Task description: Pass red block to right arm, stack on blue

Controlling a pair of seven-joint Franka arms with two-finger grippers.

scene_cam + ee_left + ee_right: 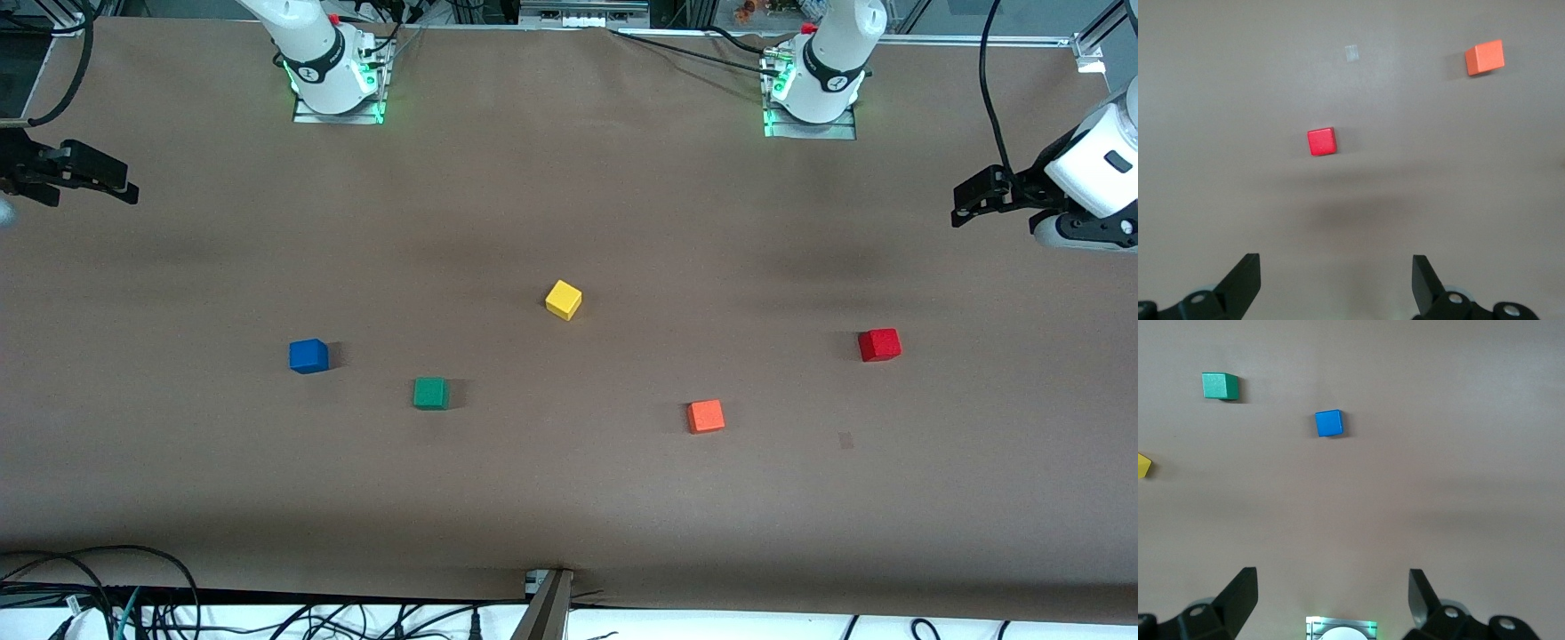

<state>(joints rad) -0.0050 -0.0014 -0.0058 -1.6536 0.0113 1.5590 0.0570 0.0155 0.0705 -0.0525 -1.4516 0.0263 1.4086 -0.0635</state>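
Note:
The red block (879, 345) lies on the brown table toward the left arm's end; it also shows in the left wrist view (1321, 141). The blue block (308, 356) lies toward the right arm's end and shows in the right wrist view (1329, 423). My left gripper (965, 209) hangs open and empty over the table's edge at the left arm's end, apart from the red block; the left wrist view (1336, 267) shows its jaws wide apart. My right gripper (124, 187) hangs open and empty over the table's edge at the right arm's end (1333, 580).
A yellow cube (563, 300) lies mid-table. A green cube (430, 393) lies beside the blue block. An orange cube (705, 416) lies nearer the front camera than the red block, with a small tape mark (845, 440) near them. Cables run along the table's near edge.

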